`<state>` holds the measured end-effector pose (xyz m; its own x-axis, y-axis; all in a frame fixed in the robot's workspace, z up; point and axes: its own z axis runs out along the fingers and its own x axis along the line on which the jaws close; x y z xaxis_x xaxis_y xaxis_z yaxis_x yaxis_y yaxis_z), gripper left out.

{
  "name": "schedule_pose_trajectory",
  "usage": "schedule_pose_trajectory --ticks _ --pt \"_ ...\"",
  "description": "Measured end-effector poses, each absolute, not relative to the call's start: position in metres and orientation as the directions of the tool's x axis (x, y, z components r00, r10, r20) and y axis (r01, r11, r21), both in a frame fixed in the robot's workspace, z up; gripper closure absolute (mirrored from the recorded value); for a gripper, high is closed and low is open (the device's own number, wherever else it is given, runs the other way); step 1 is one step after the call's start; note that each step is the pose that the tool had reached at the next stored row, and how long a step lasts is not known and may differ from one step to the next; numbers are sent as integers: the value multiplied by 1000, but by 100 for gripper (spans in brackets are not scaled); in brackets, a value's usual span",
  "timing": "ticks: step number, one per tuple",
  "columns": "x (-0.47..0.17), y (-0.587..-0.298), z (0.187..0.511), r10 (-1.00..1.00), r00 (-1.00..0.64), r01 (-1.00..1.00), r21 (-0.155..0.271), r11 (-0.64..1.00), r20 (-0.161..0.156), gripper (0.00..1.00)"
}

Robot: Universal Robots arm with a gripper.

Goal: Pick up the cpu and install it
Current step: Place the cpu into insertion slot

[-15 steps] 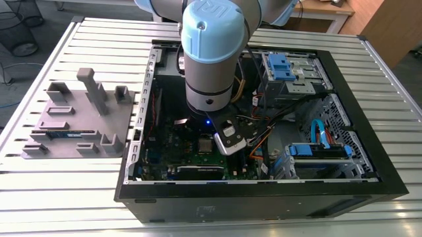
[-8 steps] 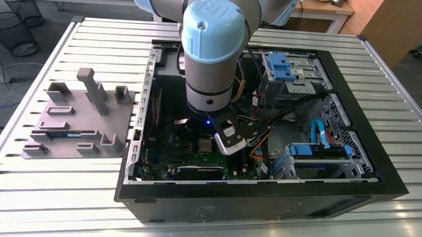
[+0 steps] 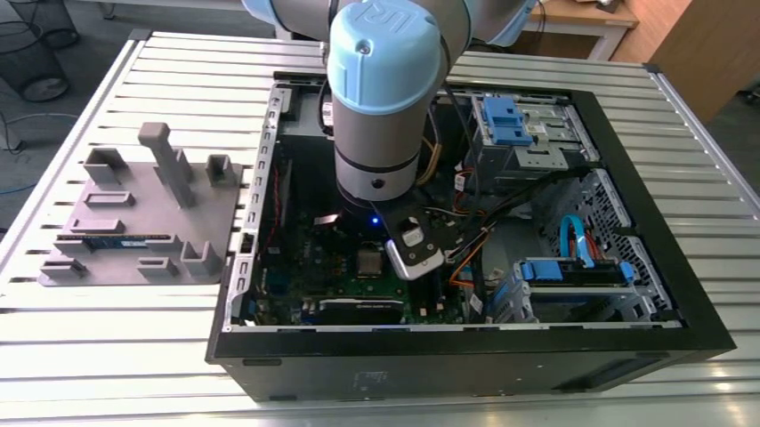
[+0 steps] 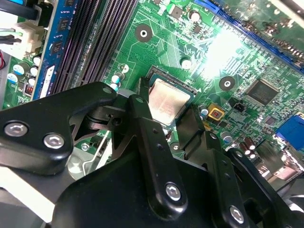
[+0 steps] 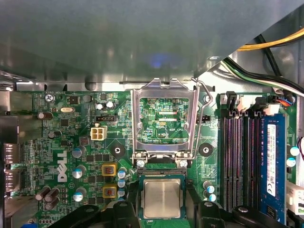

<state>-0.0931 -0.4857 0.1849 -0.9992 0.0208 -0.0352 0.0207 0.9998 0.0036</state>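
Note:
The cpu (image 5: 162, 198), a small square chip with a silver-grey metal top, lies flat in the motherboard socket, just below the raised metal load plate (image 5: 164, 118). My gripper (image 5: 164, 211) straddles it, with one black finger (image 5: 124, 210) against each of two opposite edges. In the second wrist view the cpu (image 4: 167, 100) sits between the same black fingers (image 4: 142, 118), level with the socket frame. The exterior view shows the cpu (image 3: 370, 261) as a grey square on the green board, under the arm's wrist (image 3: 377, 178).
The open black computer case (image 3: 665, 347) lies on a slatted metal table. Memory slots (image 5: 237, 161) run beside the socket. Cables (image 3: 475, 240) and blue drive bays (image 3: 511, 116) fill the case towards the exterior view's right. On the left stands a grey tray (image 3: 131, 213) holding a memory stick (image 3: 119, 240).

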Motion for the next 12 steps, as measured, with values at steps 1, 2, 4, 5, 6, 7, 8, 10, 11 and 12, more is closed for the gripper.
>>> schedule_pose_trajectory --ticks 1,2,4,5,6,7,8,10,11,12 --pt "-93 -486 185 21 -999 21 4 1000 -35 53" --pt "-93 -486 185 21 -999 21 4 1000 -35 53" --pt "-93 -486 185 21 -999 21 4 1000 -35 53" --pt "-93 -486 185 21 -999 21 4 1000 -35 53" --pt "-93 -486 185 21 -999 21 3 1000 -35 53" --pt "-93 -486 185 21 -999 21 4 1000 -36 53" --pt "-93 -486 184 21 -999 20 4 1000 -36 52" --pt "-93 -486 184 21 -999 20 4 1000 -36 47" --pt "-93 -486 184 21 -999 21 4 1000 -36 47" --pt "-93 -486 184 21 -999 21 4 1000 -35 47"
